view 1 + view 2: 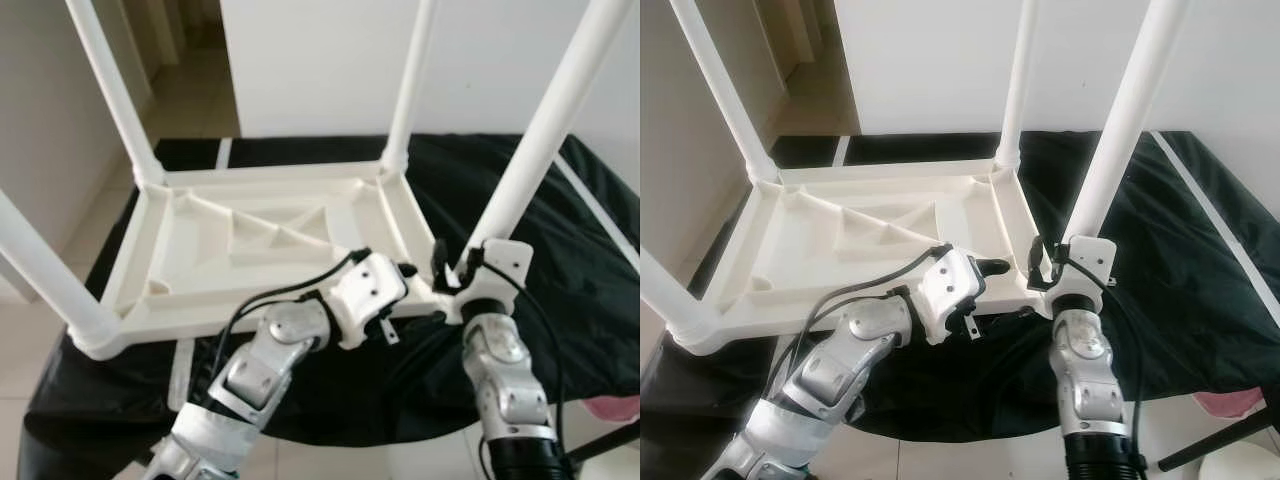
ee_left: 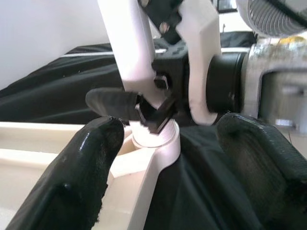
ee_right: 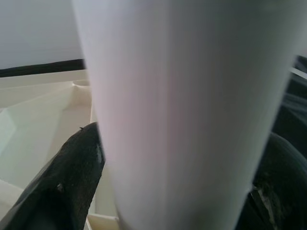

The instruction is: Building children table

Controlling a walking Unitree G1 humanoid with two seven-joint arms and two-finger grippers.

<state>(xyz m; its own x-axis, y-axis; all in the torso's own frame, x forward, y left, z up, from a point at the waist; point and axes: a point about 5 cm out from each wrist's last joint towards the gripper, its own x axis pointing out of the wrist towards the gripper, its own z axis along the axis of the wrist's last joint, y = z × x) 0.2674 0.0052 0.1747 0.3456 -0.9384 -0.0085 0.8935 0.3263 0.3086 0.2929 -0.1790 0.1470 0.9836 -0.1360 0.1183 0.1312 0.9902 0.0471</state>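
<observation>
A: What do the head views show?

B: A white children's table lies upside down on a black-draped worktop, four legs pointing up. At the near right corner the right gripper is clamped around one leg, likely seating it in its socket. The left gripper hovers open near the same corner, not holding the tabletop.

A: And the wrist views?

B: The left wrist view shows the left fingers spread apart, facing the socket. The right wrist view shows black fingers hugging the leg on both sides.
</observation>
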